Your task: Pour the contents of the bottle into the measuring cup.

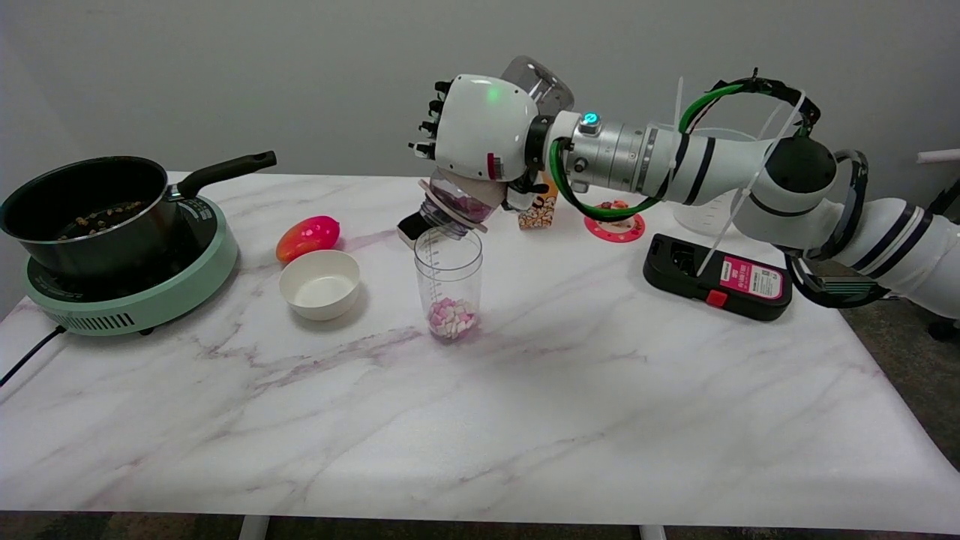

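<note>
Near the upper centre of the frame the robot hand was clamped around the clear bottle, whose base stuck out above and to the right of the hand and whose neck emerged below it. The bottle's long axis ran diagonally from upper right to lower left, mouth tipped downward just over the rim of the measuring cup. That cup stood upright on the marble table at the centre of the frame, directly below the hand, with pink and white pieces at its bottom.
</note>
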Robot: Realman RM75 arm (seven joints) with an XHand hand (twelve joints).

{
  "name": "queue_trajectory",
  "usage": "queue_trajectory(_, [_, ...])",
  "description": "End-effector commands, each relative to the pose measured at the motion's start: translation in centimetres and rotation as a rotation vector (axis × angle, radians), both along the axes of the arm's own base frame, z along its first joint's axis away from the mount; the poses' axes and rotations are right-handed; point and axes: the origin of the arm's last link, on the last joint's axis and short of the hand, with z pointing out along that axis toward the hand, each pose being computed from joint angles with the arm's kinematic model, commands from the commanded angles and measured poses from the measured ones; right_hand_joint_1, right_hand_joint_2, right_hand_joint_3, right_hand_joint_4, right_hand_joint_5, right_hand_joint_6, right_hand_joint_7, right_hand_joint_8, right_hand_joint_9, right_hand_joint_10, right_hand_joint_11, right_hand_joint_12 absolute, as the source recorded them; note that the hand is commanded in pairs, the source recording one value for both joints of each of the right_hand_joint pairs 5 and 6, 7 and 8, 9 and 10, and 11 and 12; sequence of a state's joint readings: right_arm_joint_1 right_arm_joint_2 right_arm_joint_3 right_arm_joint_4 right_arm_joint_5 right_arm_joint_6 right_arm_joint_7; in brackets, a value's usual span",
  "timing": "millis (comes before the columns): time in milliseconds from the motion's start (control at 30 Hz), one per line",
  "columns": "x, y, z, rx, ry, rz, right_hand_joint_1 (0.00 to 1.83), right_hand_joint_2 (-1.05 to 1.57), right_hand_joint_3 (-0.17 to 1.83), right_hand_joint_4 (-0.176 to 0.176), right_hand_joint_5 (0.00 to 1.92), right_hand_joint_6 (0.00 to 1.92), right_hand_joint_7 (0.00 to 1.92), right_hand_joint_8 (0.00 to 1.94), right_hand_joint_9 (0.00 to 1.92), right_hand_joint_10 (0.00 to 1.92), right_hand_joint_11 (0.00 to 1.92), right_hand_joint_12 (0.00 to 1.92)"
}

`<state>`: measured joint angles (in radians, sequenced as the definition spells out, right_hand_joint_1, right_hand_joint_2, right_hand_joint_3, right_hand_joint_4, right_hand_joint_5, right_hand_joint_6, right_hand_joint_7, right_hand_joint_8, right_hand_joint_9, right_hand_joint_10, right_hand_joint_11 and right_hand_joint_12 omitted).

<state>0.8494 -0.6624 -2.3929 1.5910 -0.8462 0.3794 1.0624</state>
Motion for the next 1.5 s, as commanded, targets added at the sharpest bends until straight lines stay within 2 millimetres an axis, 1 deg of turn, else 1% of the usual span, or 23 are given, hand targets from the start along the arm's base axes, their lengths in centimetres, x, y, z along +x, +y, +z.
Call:
queue_trajectory(33, [0.3,-0.1,-0.3,0.008,0.052,0.03,1.32,1.34,0.58,0.0,1.92,1.92,1.87,1.87,1.62,1.62,1.34,1.34])
queue_trajectory(267, [1.0,-0.1,-0.6,0.028,0.068,0.052,1.3,1.37,0.56,0.0,1.92,1.92,1.88,1.88,1.62,1.62,1.34,1.34])
queue_trajectory(533, [0.9,-0.3,-1.1,0.064,0.08,0.031,1.3,1.37,0.55,0.0,1.92,1.92,1.88,1.88,1.63,1.63,1.34,1.34])
queue_trajectory(1000, [0.8,-0.4,-1.4,0.068,0.095,0.03,1.29,1.38,0.54,0.0,1.92,1.92,1.88,1.88,1.63,1.63,1.34,1.34])
queue_trajectory(1200, [0.0,-0.4,-1.4,0.066,0.083,-0.003,1.28,1.39,0.53,0.0,1.92,1.92,1.88,1.88,1.63,1.63,1.34,1.34])
queue_trajectory(1500, [0.1,-0.7,-0.6,0.025,0.029,-0.008,1.28,1.4,0.53,0.0,1.92,1.92,1.88,1.88,1.63,1.63,1.34,1.34])
